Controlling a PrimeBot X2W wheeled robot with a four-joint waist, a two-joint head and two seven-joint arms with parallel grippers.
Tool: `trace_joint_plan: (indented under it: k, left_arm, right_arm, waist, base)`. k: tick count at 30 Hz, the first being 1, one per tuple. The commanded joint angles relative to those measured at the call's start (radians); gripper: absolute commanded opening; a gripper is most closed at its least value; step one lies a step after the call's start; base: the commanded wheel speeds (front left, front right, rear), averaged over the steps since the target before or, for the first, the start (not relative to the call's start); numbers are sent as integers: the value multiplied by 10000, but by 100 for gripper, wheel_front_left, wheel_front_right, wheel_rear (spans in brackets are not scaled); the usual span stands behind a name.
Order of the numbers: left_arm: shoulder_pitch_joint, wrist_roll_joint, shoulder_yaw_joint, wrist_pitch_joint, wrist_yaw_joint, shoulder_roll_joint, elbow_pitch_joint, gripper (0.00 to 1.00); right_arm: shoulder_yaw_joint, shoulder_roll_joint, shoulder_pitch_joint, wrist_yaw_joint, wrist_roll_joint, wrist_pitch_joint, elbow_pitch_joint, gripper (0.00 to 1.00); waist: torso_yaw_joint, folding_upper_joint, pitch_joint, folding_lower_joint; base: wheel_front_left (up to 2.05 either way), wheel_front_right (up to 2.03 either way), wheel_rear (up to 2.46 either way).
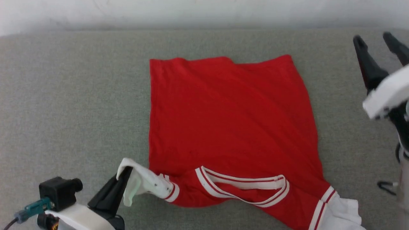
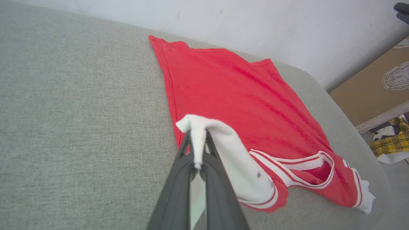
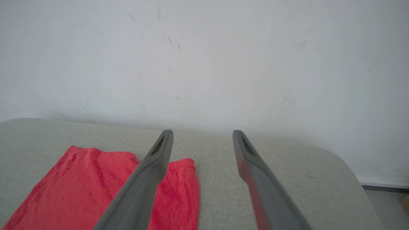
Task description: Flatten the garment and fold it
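Pinching the white short sleeve (image 1: 145,183) at the lower left of the head view, the left gripper (image 1: 126,171) has its jaws closed tight on that cloth and holds it raised a little off the grey woven fabric surface (image 1: 73,95). The sleeve belongs to the red jersey shirt with white-striped trim (image 1: 233,121). The shirt lies spread in the middle of the surface, plain red side up, with its hem toward the white wall (image 1: 204,12) and its neck opening (image 1: 243,188) nearest the robot. A few shallow creases cross the red cloth. To the right, the other white sleeve (image 1: 343,212) lies bunched at the shirt's near right corner. Farther right, the right gripper (image 1: 373,36) hangs over the right side of the surface, apart from the shirt. Its jaws stand wide open with nothing between them.
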Motion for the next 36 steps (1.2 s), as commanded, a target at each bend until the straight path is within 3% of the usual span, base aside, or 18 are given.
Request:
trace_joint_plan:
  k: [1,9,24,25,27,28,36]
  left_arm:
    - [-183,77,-4,-51,-77,5,18,0]
    - [-1239,219,-296,-174,-539,-205,348,0]
    - [-2486,331,-878,-513,-1180,-771,1419,0]
    - [-2516,330,-881,-527,-1192,-775,1456,0]
    - [-2573,352,-873,-549,-1192,-766,1505,0]
    - [-2597,375,-865,-564,-1184,-756,1513,0]
    - [-2338,487,-751,-593,-920,-584,1411,0]
  right_arm:
    - [8,-30,-187,-7,-73,50,180,100]
    - [274,-547,-2579,-7,-1229,1502,3173,100]
    - [1026,-1111,-2972,-7,-1227,2831,4762,100]
    - [1003,-1114,-2949,-7,-1244,2885,4818,54]
    - [977,-1109,-2917,-7,-1339,2897,4873,8]
    - [977,-1112,-2907,-7,-1397,2847,4866,0]
    - [929,-1059,-2791,-7,-1210,1537,4315,0]
  waist:
    - [345,0,785,-3]
    - [1167,0,2036,-3]
    - [2246,0,3152,-3]
    - [2250,0,3164,-3]
    - [2225,0,3157,-3]
    - [2193,0,3127,-3]
    - [1544,0,2222,-3]
  base:
    - [0,0,0]
    - [0,0,0]
    - [0,0,0]
    - [0,0,0]
    - [0,0,0]
    - [0,0,0]
    - [0,0,0]
